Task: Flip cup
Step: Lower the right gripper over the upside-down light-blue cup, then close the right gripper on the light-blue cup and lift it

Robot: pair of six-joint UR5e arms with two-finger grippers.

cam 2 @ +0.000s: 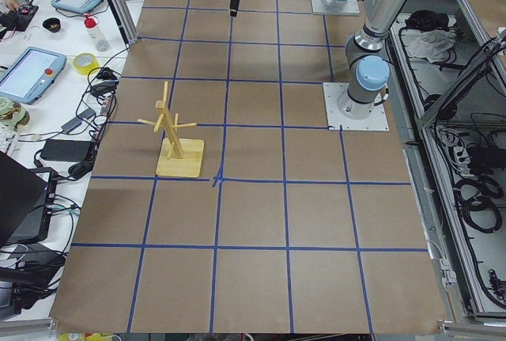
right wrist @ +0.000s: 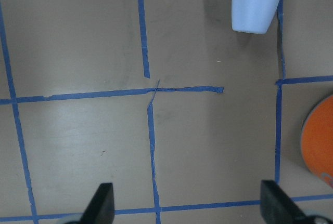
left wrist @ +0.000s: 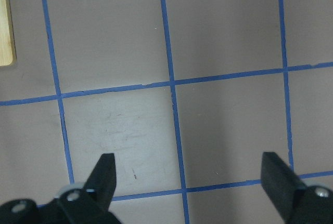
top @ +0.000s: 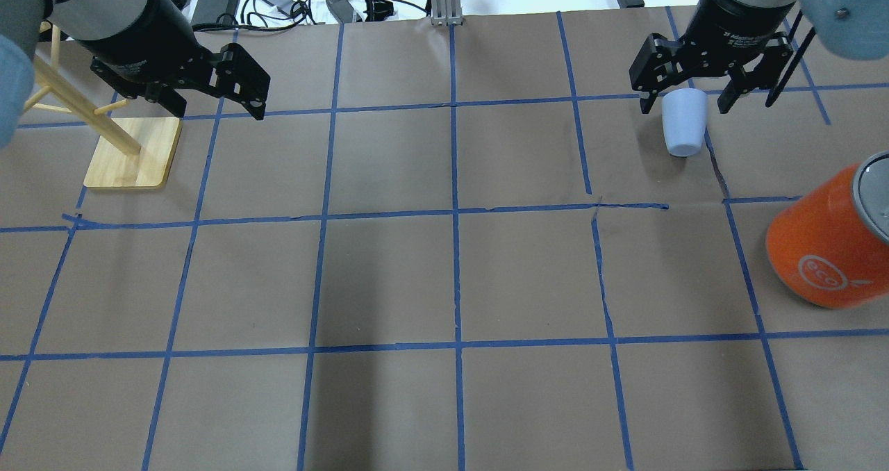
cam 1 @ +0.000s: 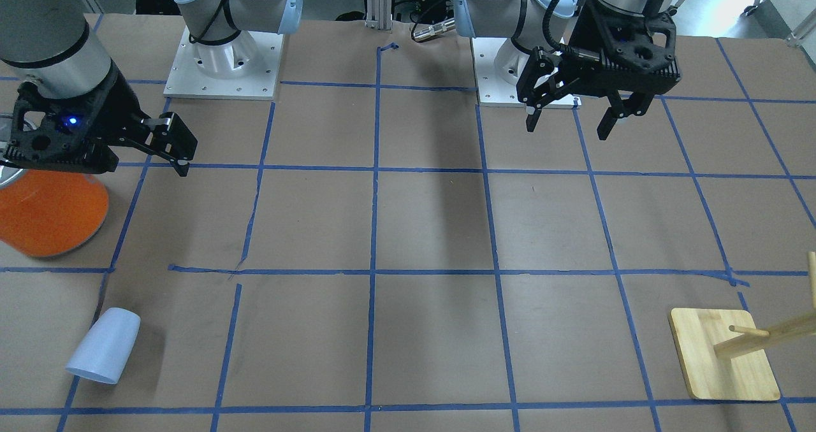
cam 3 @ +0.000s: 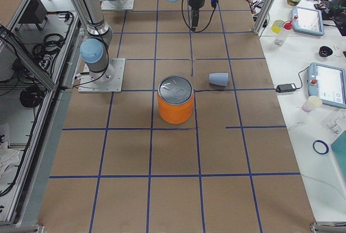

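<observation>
In the right wrist view the right gripper [right wrist: 187,203] stood spread and empty, the cup [right wrist: 257,0] lying sideways on the table [right wrist: 78,146] ahead. Overhead, the left gripper [top: 215,110] gaped idle too. We judged it best to straddle the cup's sides mid-length, closing gently.

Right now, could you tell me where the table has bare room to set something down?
The middle of the table is bare, from the wooden rack at the robot's left across to the orange can. The right end is busiest: the can stands there, the cup lying on its side beyond it.
</observation>
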